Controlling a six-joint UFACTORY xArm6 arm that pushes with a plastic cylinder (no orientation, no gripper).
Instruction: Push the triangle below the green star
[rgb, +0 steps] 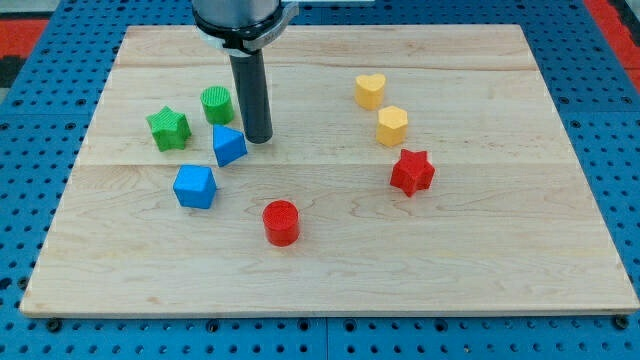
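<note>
In the camera view, my tip (258, 138) stands on the wooden board (480, 250), just at the upper right of the blue triangle (228, 146). It has no jaws and holds nothing. The triangle lies right of the green star (168, 128), below the green cylinder (217, 104). I can read no writing.

Pale matt wooden board (480, 260), ridged plastic-looking blocks, perforated blue table (30, 180)
</note>
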